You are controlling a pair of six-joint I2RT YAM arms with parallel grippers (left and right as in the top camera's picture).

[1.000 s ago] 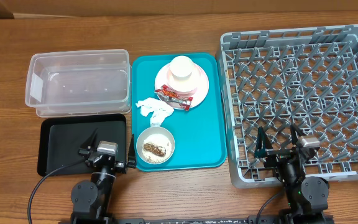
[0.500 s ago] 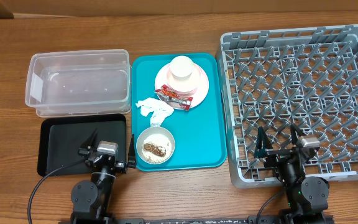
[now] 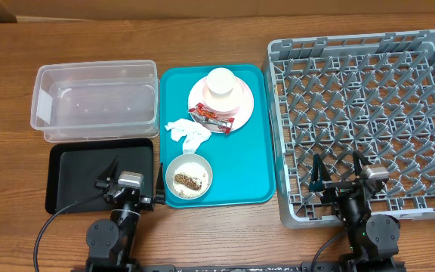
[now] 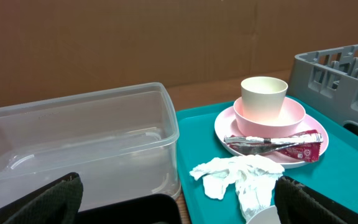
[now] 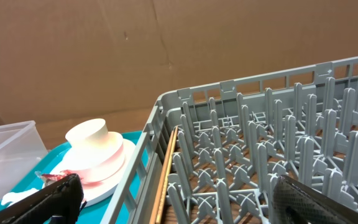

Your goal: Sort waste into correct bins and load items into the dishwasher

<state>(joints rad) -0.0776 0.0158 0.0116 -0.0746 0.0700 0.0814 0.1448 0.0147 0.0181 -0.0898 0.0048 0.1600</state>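
On the teal tray [image 3: 255, 143] a pale-pink plate [image 3: 242, 109] carries a pink bowl [image 4: 291, 114] with a pale cup [image 3: 220, 81] in it and a red wrapper [image 3: 210, 116]. A crumpled white napkin [image 3: 187, 132] lies in front. A grey-white bowl [image 3: 188, 176] holds rice and a brown lump. The clear tub [image 3: 97, 100] and black tray [image 3: 81, 174] are at left. The grey dish rack [image 3: 368, 113] is at right. My left gripper [image 3: 132, 174] is open over the black tray's right end. My right gripper [image 3: 340, 170] is open over the rack's front edge.
The table is brown wood. A cardboard wall [image 4: 166, 37] stands behind the table. The arm bases [image 3: 112, 234] sit at the front edge. The teal tray lies between the two bins and the rack, close to each.
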